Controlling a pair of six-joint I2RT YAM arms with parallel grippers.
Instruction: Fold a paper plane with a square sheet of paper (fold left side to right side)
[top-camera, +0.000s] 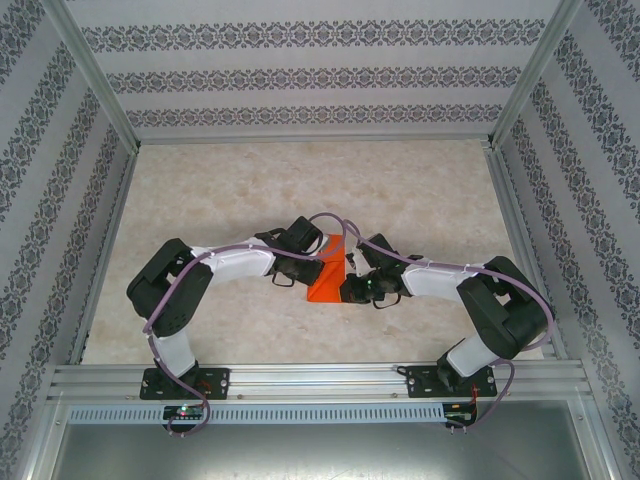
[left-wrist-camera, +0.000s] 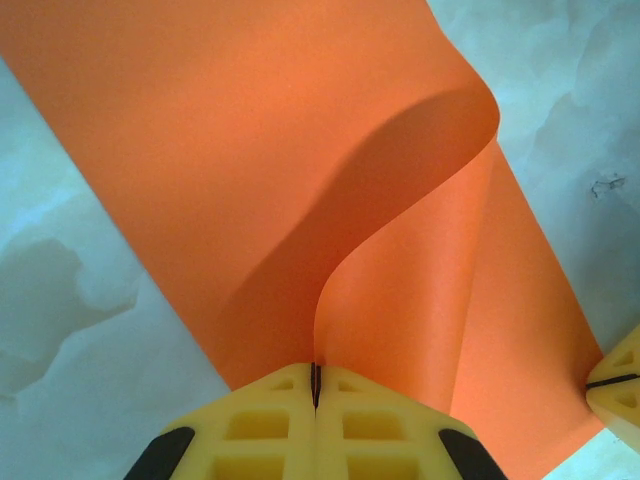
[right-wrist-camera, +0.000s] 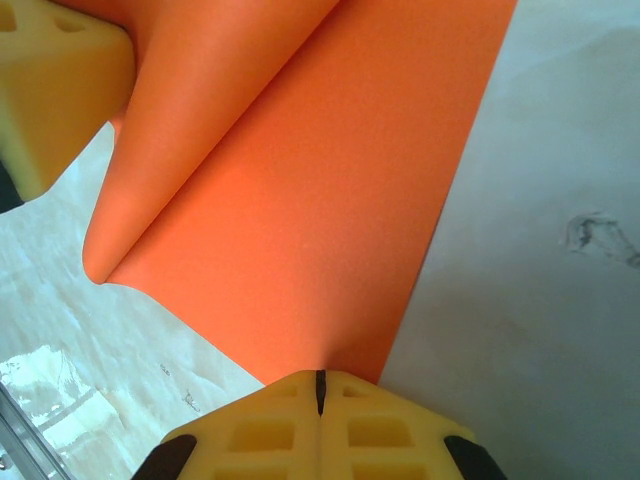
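Start at the near edge: note both arm bases bolted to the aluminium rail (top-camera: 320, 378), with the left arm (top-camera: 170, 295) and right arm (top-camera: 500, 310) bowed outward and reaching in toward each other over the middle of the table (top-camera: 420, 190). Find the square sheet of paper (top-camera: 328, 272) between the two wrists, bright orange-red and partly lifted off the surface. From the left wrist camera, see the left gripper (left-wrist-camera: 315, 385) with its yellow fingers (left-wrist-camera: 250, 430) pressed together, only a thin dark seam between them, pinching the edge of a raised flap that runs straight into that seam. Note the flap curling up and over in a soft S-bend, rounded rather than creased, with the rest of the sheet lying flat beneath it. See one yellow tip of the other claw touching the sheet's far right corner in the same view. From the right wrist camera, see the right gripper (right-wrist-camera: 320, 385) likewise pressed together and holding the sheet down flat close to a corner. Note the lifted layer rolled over at the left of that view, beside the left claw's finger. Beyond the grippers, record pale marbled tabletop, then the patterned walls (top-camera: 320, 75) closing the cell on three sides.
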